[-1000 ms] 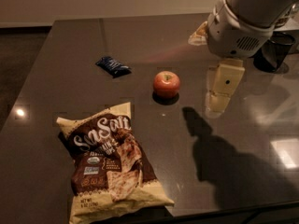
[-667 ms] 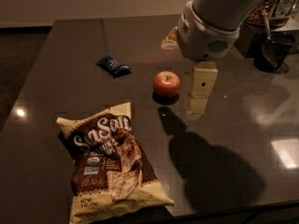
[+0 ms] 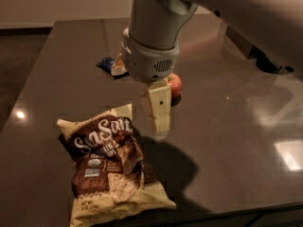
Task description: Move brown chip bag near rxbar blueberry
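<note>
1. The hand (image 3: 160, 126) hangs pointing down over the table (image 3: 227, 141), just beyond the top right corner of the chip bag (image 3: 111, 169). It is wide open.
2. A second ago it hung to the right of the apple (image 3: 176, 84). It has since swung left, and the apple now sits just behind it, partly hidden.
3. The chip bag has not moved. It lies flat, in front of the hand and to its left, untouched.
4. The bag is crinkly and dark brown with cream-yellow ends, white script lettering and pictured chips.
5. The blue bar (image 3: 106, 64) lies farther behind the hand to its left. It is well apart from the bag and partly hidden by the hand's far finger.
</note>
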Robot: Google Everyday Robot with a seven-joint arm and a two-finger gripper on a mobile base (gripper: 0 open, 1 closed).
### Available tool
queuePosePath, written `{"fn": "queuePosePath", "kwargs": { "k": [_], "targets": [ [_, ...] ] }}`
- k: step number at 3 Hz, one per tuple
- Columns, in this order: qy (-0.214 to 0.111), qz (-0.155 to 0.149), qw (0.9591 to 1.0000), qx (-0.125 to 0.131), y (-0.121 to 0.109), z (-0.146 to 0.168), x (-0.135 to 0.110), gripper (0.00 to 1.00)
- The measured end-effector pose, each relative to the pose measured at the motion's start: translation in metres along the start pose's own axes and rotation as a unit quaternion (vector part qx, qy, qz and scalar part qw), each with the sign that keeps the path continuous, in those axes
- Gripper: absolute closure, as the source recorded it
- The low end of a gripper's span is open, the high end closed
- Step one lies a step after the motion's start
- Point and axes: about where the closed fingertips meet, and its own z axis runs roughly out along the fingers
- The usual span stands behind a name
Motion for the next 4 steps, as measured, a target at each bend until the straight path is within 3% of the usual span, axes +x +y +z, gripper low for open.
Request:
{"fn": "queuePosePath", "kwargs": {
  "k": [1,3,4],
  "targets": [
    [0.011,-0.048,0.998,-0.04,-0.002,0.028,-0.018,0.0],
    [0.032,-0.104,0.9893,-0.098,-0.003,0.074,-0.034,0.0],
    [0.041,-0.117,0.986,-0.112,-0.003,0.081,-0.039,0.18]
  ]
}}
